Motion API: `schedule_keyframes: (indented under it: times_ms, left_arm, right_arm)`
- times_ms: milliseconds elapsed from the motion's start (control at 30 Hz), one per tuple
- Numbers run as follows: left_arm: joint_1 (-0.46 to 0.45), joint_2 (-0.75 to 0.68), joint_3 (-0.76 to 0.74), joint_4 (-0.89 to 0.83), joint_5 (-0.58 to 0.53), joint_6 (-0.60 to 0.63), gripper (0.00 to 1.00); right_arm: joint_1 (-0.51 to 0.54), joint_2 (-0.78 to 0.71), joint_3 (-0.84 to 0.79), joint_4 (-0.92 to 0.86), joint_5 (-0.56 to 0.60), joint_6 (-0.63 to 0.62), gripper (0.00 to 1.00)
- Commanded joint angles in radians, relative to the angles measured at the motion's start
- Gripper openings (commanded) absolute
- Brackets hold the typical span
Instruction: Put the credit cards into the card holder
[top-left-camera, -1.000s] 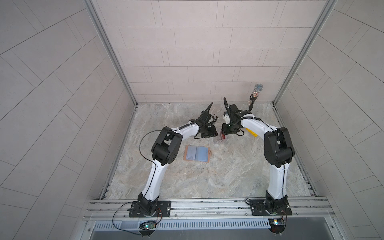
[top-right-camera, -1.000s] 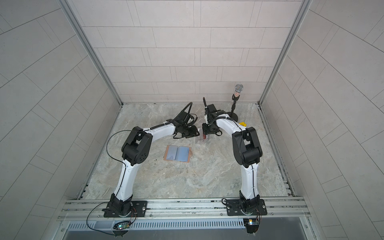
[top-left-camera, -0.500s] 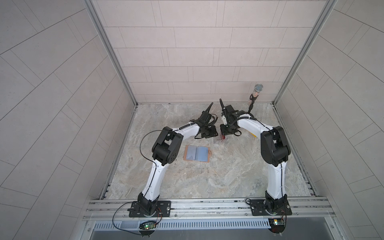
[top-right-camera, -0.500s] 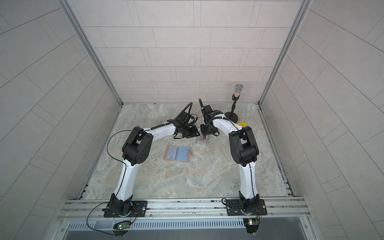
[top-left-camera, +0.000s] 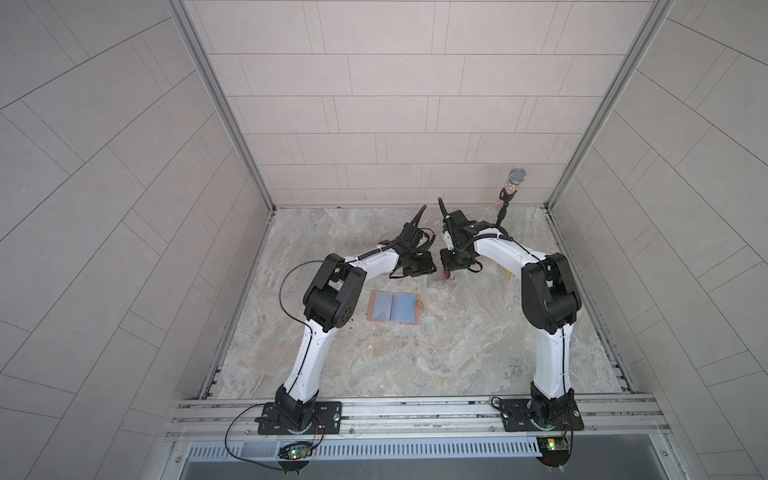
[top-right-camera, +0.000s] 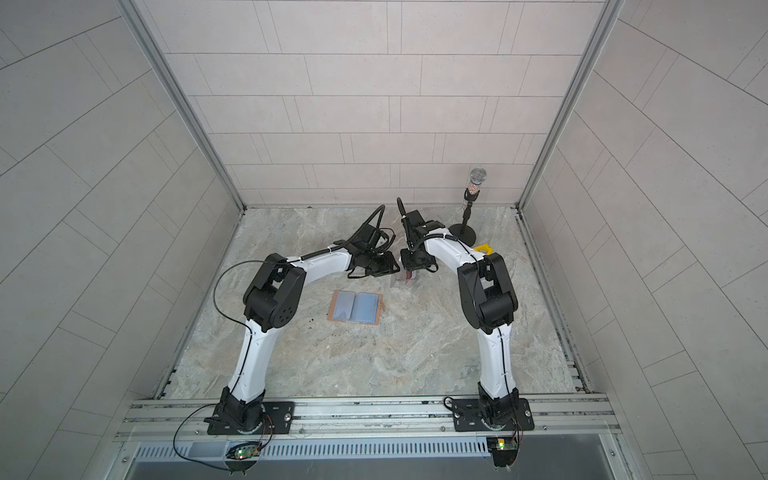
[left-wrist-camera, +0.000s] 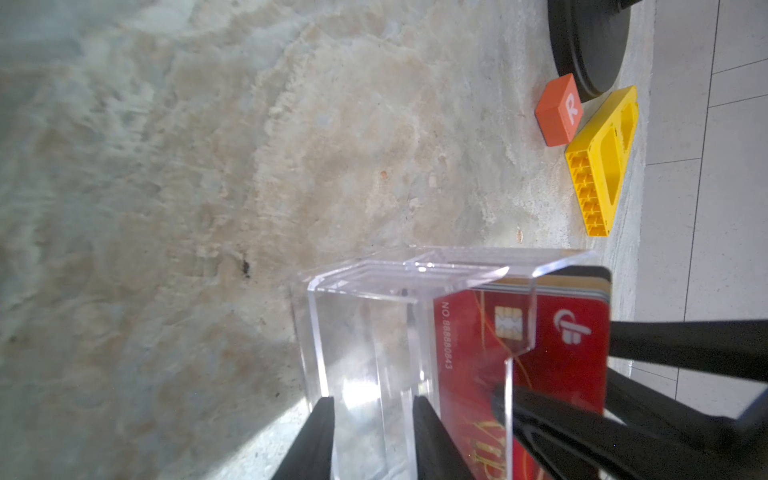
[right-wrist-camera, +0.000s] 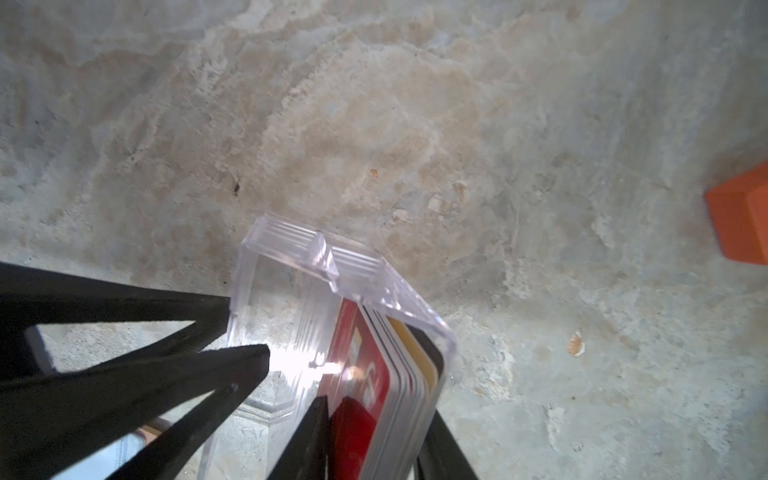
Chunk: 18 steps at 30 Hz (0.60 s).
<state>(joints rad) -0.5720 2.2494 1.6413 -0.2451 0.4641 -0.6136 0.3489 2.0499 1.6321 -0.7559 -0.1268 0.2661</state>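
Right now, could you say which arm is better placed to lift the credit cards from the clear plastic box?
The right: the right gripper clasps the credit cards in the clear plastic box, which the left gripper steadies.

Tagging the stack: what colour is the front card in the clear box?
Front card is red with gold swirls; best in left wrist view.

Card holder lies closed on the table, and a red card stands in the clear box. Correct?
Not quite: the card holder lies open, not closed, on the table; both top views show it. The red card does stand in the clear box.
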Motion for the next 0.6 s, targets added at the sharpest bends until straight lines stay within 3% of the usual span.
schedule_keyframes:
  times_ms: [0, 367, 567]
  left_arm:
    - [0.010, -0.003, -0.035, -0.057, -0.047, 0.007, 0.34]
    - [0.008, -0.014, -0.056, -0.024, -0.025, -0.019, 0.34]
    - [-0.002, -0.053, -0.136, 0.092, 0.005, -0.102, 0.31]
  right_arm:
    - [-0.009, -0.052, 0.005, -0.051, 0.064, 0.001, 0.36]
    - [-0.013, -0.072, 0.001, -0.041, 0.004, 0.015, 0.41]
    - [-0.015, -0.061, -0.002, -0.030, -0.020, 0.024, 0.37]
